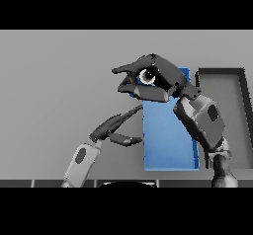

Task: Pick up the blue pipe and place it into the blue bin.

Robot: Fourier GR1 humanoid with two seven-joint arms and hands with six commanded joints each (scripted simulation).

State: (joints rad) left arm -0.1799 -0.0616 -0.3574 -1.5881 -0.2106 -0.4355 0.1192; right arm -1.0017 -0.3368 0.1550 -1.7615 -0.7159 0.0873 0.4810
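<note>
Right hand (153, 78) curled round the blue pipe (147, 76), above the blue bin (168, 140)
Pipe likely light, rigid, slippery: grip mid-length; left hand (116, 128) idle, fingers straight, lower left of it

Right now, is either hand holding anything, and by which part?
The right hand, above the blue bin, is curled round the blue pipe; only its end shows, so the spot is unclear. The left hand holds nothing.

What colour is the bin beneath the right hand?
Blue bin; head view shows it, under the right hand.
</note>
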